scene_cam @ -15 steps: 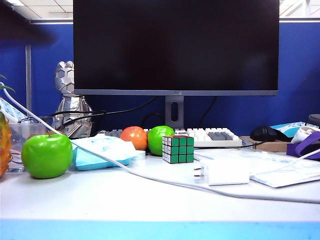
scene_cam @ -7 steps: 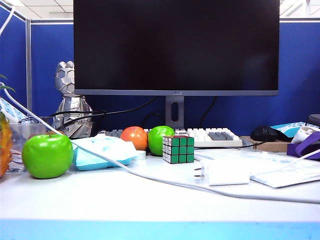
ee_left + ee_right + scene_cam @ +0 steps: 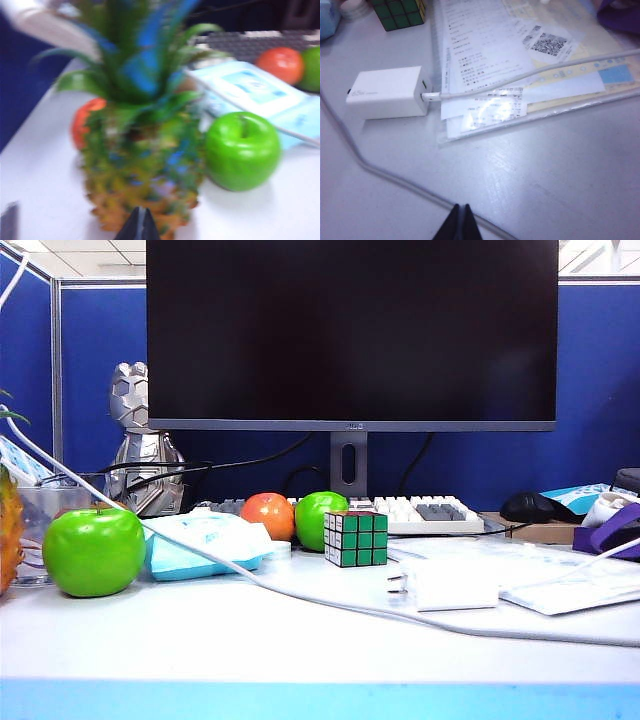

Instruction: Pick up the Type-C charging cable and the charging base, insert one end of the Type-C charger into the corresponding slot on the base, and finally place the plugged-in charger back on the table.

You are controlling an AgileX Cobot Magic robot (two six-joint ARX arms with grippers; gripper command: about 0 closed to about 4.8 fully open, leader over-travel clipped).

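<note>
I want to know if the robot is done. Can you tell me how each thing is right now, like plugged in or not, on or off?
charging base: lying on the table, not held.
Type-C charging cable: plugged into the base.
monitor: screen dark.
left gripper: shut, empty, near the pineapple.
right gripper: shut, empty, above the table.

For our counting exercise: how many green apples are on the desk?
2: one green apple at the front left beside the pineapple, another behind the Rubik's cube. Others may be hidden.
</note>
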